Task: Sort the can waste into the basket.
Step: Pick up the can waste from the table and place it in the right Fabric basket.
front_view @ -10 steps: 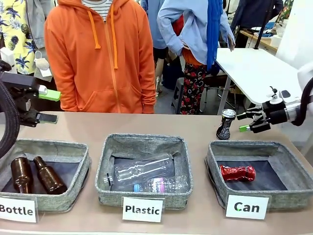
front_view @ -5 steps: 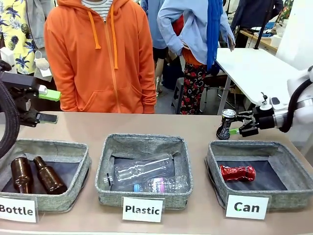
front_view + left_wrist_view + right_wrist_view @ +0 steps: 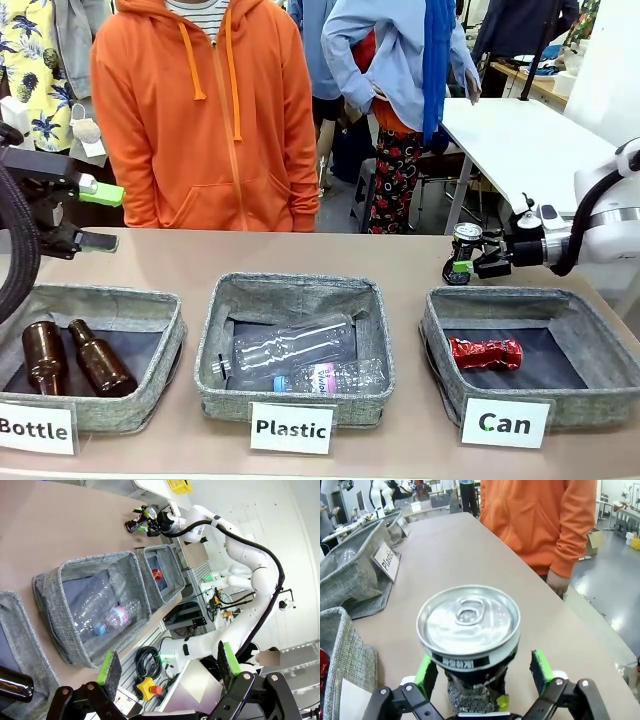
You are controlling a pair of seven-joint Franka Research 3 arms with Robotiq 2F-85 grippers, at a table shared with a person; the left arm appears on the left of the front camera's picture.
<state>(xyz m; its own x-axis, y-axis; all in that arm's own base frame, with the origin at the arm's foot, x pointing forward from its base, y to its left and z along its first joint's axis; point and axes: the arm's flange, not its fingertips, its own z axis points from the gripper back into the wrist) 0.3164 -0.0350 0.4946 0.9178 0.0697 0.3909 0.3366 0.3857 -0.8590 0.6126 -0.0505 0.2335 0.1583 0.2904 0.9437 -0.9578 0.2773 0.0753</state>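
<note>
A crushed black-blue can with a silver top stands upright on the table behind the basket labelled "Can". My right gripper is open, with one green pad on each side of the can's lower body. A crushed red can lies on the basket's dark floor and also shows in the left wrist view as the red can. My left gripper hangs open and holds nothing above the far left of the table; its fingers stand wide apart.
The "Plastic" basket holds clear bottles and the "Bottle" basket holds two brown glass bottles. A person in an orange hoodie stands at the far edge, a hand near the table rim.
My right gripper has moved left along the table's far side until its open jaws reach around the black-blue can. The left arm and the cans have not moved.
</note>
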